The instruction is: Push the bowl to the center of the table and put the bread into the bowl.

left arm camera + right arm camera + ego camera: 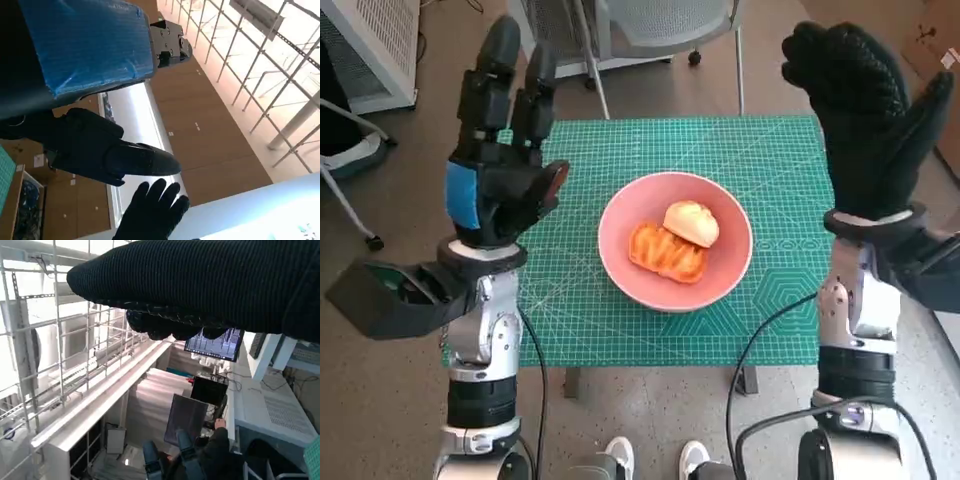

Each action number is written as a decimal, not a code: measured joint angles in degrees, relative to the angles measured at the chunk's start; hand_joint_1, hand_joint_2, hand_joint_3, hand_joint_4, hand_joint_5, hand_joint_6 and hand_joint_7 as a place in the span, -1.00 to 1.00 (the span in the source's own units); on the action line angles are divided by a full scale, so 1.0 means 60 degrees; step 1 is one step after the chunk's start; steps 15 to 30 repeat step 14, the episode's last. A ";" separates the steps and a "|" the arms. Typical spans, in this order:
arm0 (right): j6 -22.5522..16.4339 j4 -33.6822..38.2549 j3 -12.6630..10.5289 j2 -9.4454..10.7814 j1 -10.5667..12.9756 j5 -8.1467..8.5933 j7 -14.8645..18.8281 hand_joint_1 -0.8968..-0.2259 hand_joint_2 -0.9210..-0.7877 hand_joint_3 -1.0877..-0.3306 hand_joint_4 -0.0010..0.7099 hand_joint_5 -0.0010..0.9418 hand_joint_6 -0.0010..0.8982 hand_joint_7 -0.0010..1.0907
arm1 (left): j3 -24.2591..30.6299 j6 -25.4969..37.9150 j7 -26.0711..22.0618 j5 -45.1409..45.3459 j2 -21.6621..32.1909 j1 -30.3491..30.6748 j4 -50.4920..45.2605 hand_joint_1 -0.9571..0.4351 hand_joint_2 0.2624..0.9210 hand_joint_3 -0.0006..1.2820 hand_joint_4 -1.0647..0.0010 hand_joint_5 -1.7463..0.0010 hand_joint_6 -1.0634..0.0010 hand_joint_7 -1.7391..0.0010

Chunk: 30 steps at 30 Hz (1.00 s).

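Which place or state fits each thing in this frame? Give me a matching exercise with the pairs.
Things:
1. pink round bowl
2. pale bread roll
3. blue-taped black left hand
4. black-gloved right hand

States:
a. inside the bowl
b. raised at the mat's right edge, holding nothing
c. near the middle of the green cutting mat
d. raised at the mat's left edge, holding nothing

Pairs: 1-c, 2-a, 3-d, 4-b

The head view looks steeply down on the tabletop (780, 300) from close above. The left wrist view sits right behind the left hand (95, 100), facing up at the ceiling; it shares the gloved right hand (152, 212) with the head view. The right wrist view looks past its glove across the room.
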 measured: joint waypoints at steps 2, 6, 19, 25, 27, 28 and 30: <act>0.0046 -0.0034 0.0003 0.0000 0.0001 -0.0011 -0.0015 -0.10 -1.00 0.33 0.03 -0.99 -0.08 -0.97 | 0.0000 0.0015 0.0007 0.0017 0.0019 0.0000 -0.0011 -0.40 1.00 -0.67 1.00 1.00 1.00 0.74; 0.0070 -0.0100 0.0009 0.0000 0.0001 -0.0023 -0.0048 -0.10 -1.00 0.33 0.04 -0.99 -0.07 -0.97 | 0.0001 0.0056 0.0021 0.0039 0.0061 0.0000 -0.0074 -0.41 1.00 -0.67 1.00 1.00 1.00 0.74; 0.0136 -0.0182 0.0053 0.0000 0.0017 -0.0033 -0.0108 -0.11 -1.00 0.33 0.06 -0.98 -0.06 -0.97 | -0.0010 0.0063 0.0047 0.0124 0.0074 -0.0002 -0.0121 -0.40 1.00 -0.66 1.00 1.00 1.00 0.74; 0.0136 -0.0182 0.0053 0.0000 0.0017 -0.0033 -0.0108 -0.11 -1.00 0.33 0.06 -0.98 -0.06 -0.97 | -0.0010 0.0063 0.0047 0.0124 0.0074 -0.0002 -0.0121 -0.40 1.00 -0.66 1.00 1.00 1.00 0.74; 0.0136 -0.0182 0.0053 0.0000 0.0017 -0.0033 -0.0108 -0.11 -1.00 0.33 0.06 -0.98 -0.06 -0.97 | -0.0010 0.0063 0.0047 0.0124 0.0074 -0.0002 -0.0121 -0.40 1.00 -0.66 1.00 1.00 1.00 0.74; 0.0136 -0.0182 0.0053 0.0000 0.0017 -0.0033 -0.0108 -0.11 -1.00 0.33 0.06 -0.98 -0.06 -0.97 | -0.0010 0.0063 0.0047 0.0124 0.0074 -0.0002 -0.0121 -0.40 1.00 -0.66 1.00 1.00 1.00 0.74; 0.0136 -0.0182 0.0053 0.0000 0.0017 -0.0033 -0.0108 -0.11 -1.00 0.33 0.06 -0.98 -0.06 -0.97 | -0.0010 0.0063 0.0047 0.0124 0.0074 -0.0002 -0.0121 -0.40 1.00 -0.66 1.00 1.00 1.00 0.74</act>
